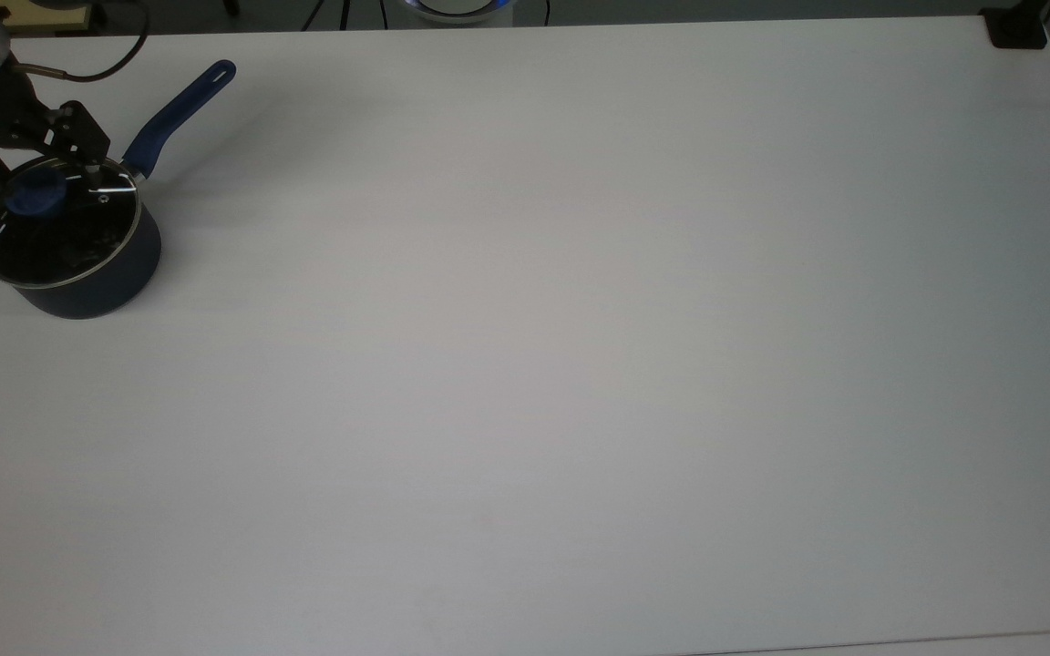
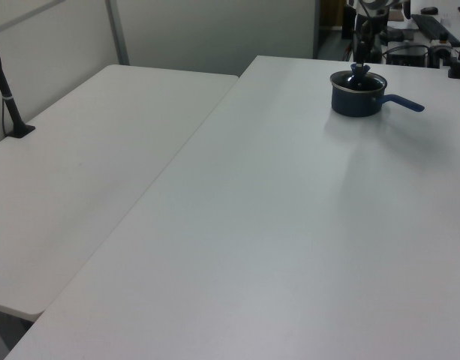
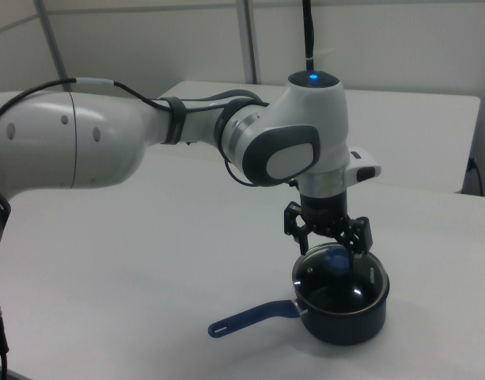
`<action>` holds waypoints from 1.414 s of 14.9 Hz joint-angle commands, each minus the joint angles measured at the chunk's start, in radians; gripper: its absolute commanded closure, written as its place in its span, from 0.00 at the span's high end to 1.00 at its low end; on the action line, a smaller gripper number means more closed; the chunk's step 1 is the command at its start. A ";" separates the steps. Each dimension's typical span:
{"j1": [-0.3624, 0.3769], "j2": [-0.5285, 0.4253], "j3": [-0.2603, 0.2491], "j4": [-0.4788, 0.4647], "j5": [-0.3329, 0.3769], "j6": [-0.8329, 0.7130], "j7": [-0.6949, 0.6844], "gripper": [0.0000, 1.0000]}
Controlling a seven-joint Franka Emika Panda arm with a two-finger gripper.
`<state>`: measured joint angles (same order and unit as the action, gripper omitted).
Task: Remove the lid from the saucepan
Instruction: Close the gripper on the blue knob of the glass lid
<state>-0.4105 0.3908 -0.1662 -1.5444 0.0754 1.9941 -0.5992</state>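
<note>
End effector (image 3: 331, 252) straddles lid (image 3: 338, 270) knob.

Glossy clear glass lid (image 1: 60, 223), thin metal rim, on dark blue saucepan.

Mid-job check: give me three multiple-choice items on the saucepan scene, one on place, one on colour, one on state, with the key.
1. In the top view, the saucepan stands:
A. near the top view's left edge
B. at the table's centre
C. near the top view's right edge

2. The lid's knob is:
A. red
B. blue
C. yellow

3. The lid is:
A. lying on the table
B. lifted clear
C. seated on the saucepan

Key: 1 A, the pan sits at the top view's far left on the white table. 2 B, the knob is blue like the handle. 3 C, the metal rim rests on the pan, with the claw open just above the knob.
</note>
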 commanded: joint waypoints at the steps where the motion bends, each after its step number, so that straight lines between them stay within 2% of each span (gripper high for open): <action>1: -0.020 0.010 -0.010 0.010 0.024 0.009 -0.073 0.99; 4: -0.024 0.013 -0.016 0.009 0.032 0.027 -0.091 0.97; 7: -0.024 0.022 -0.018 0.009 0.076 0.051 -0.090 0.97; 11: -0.022 0.028 -0.018 0.009 0.083 0.071 -0.083 0.97; 14: -0.022 0.030 -0.018 0.007 0.084 0.072 -0.083 0.92; 17: -0.024 0.030 -0.018 0.007 0.087 0.072 -0.083 0.74; 21: -0.024 0.028 -0.018 0.007 0.115 0.074 -0.085 0.57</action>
<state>-0.4426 0.4146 -0.1704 -1.5432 0.1542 2.0479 -0.6621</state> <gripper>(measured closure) 0.291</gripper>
